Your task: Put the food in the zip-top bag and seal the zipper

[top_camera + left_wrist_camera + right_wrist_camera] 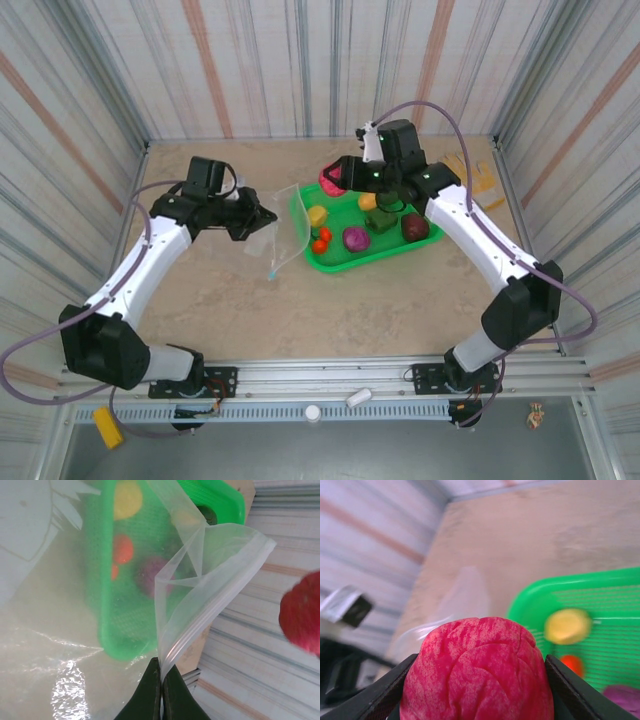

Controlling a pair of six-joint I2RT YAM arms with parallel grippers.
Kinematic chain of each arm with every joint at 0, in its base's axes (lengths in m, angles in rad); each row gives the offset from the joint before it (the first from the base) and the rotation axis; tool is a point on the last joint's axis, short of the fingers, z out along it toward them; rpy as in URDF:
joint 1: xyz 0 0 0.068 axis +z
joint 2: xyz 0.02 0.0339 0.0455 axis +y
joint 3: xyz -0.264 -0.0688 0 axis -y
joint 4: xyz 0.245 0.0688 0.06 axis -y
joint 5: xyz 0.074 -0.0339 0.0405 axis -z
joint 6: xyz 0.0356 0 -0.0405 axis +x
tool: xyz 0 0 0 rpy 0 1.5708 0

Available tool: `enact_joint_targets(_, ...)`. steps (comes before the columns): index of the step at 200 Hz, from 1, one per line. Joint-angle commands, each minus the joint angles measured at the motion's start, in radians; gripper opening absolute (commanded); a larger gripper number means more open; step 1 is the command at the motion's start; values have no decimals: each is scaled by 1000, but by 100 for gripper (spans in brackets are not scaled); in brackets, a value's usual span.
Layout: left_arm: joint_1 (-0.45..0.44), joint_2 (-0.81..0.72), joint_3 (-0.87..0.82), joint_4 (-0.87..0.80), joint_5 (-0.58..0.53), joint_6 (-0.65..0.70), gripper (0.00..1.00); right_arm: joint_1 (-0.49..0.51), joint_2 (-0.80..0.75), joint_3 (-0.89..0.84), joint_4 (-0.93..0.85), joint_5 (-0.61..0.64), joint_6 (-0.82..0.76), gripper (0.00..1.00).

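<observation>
My left gripper (262, 216) is shut on the mouth edge of the clear zip-top bag (284, 226), holding it up and open left of the green tray. In the left wrist view the gripper (161, 668) pinches the bag (210, 575) right at the pale zipper (220, 600). My right gripper (336, 178) hovers over the tray's back left corner, shut on a pink-red food piece (329, 181), (477, 670). That same piece (302, 612) shows beyond the bag mouth. Yellow (317, 215), purple (355, 238), dark green (380, 222), maroon (415, 227) pieces and tomatoes (320, 240) lie in the tray.
The green mesh tray (345, 262) sits right of centre, its left rim touching the bag. A yellow work glove (478, 175) lies at the back right by the wall. Corrugated walls close in the table on three sides. Bare tabletop lies in front of the tray.
</observation>
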Motion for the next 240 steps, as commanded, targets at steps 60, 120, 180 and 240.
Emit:
enact_joint_targets(60, -40, -40, 135, -79, -47, -164, 0, 157, 79, 174, -177, -102, -80, 50)
enact_joint_targets(120, -42, -66, 204, -99, 30, -149, 0, 185, 220, 393, -418, 137, -192, 52)
enact_joint_targets(180, -63, -43, 253, -81, 124, -90, 0, 196, 236, 479, -519, 265, -248, 60)
enact_joint_targets(240, -33, -35, 171, 80, 190, -103, 0, 194, 192, 474, -522, 142, -265, 77)
